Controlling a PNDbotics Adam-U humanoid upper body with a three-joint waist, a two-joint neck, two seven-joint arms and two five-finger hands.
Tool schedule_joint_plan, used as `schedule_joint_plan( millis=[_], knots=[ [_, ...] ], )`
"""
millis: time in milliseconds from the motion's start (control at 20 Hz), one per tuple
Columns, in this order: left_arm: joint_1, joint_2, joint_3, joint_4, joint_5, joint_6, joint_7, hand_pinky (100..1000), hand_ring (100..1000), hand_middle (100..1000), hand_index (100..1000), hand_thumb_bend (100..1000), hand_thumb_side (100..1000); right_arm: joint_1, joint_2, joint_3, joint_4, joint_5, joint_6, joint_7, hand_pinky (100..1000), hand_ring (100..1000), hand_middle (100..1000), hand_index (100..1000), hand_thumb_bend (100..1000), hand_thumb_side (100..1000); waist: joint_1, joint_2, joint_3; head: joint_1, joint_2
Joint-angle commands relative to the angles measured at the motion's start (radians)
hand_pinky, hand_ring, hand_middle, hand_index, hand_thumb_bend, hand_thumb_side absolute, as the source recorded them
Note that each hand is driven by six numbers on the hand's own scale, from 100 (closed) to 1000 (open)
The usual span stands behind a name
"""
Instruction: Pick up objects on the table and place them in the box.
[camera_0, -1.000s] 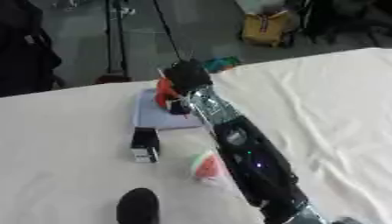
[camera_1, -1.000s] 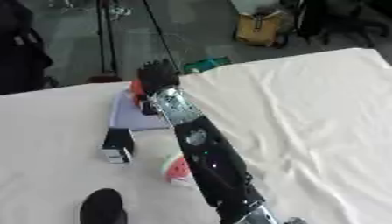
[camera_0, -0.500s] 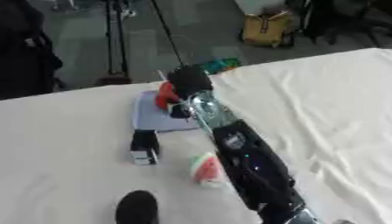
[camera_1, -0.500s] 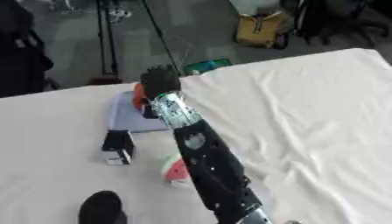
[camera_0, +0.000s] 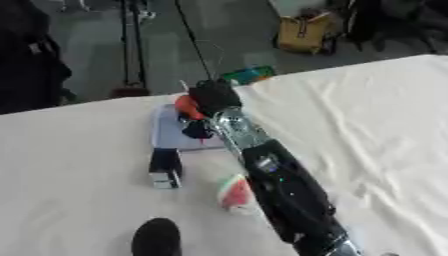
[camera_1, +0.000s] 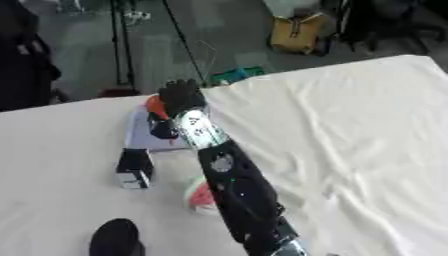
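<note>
Currently: right hand (camera_0: 213, 96) over the far rim of the pale box (camera_0: 168, 135), fingers curled on an orange-red object (camera_0: 185, 105); risk, early release drops it off the counter (camera_0: 70, 165) edge; watermelon slice (camera_0: 234, 191) beside the forearm may get swept.

Both views come from the robot's head and look steeply down and forward over the white-clothed table (camera_0: 79, 190), with the robot's right arm (camera_0: 280, 185) rising close to the lens from the near right edge toward the far middle. The two eyes sit side by side, so they share nearly the whole scene, from the box (camera_0: 171, 132) to the floor beyond the far edge. The table's far edge runs askew, higher toward the right.
</note>
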Motion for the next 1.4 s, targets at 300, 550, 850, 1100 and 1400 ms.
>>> schedule_joint_plan(
  millis=[300, 550, 850, 1100, 1400],
  knots=[
    [-0.005, 0.006, 0.002, -0.014, 0.004, 0.000, -0.003, 667, 665, 751, 663, 100, 850, -0.025, -0.001, 0.005, -0.019, 0.002, -0.021, 0.021, 890, 908, 780, 906, 100, 806, -0.002, -0.023, 0.000, -0.001, -0.011],
    [-0.007, 0.006, -0.001, -0.014, 0.006, -0.002, -0.006, 667, 665, 751, 663, 100, 848, -0.031, -0.002, -0.004, -0.029, 0.031, 0.004, -0.003, 887, 909, 769, 882, 100, 667, -0.002, -0.020, 0.003, -0.006, -0.020],
    [-0.011, 0.004, -0.004, -0.014, 0.010, -0.004, -0.011, 668, 666, 752, 663, 100, 848, -0.053, -0.006, -0.054, -0.013, 0.097, 0.082, -0.080, 893, 893, 684, 827, 100, 486, 0.001, -0.010, 0.017, -0.026, -0.043],
    [-0.015, 0.004, -0.006, -0.014, 0.012, -0.004, -0.015, 668, 667, 753, 663, 100, 846, -0.060, 0.007, -0.060, 0.016, 0.114, 0.129, -0.117, 892, 888, 690, 828, 100, 487, 0.004, -0.004, 0.024, -0.032, -0.055],
    [-0.016, 0.000, -0.005, -0.014, 0.014, -0.004, -0.017, 669, 668, 754, 663, 100, 844, -0.051, 0.021, -0.061, 0.037, 0.126, 0.126, -0.116, 891, 904, 765, 886, 100, 719, 0.007, 0.000, 0.027, -0.037, -0.057]
  ],
)
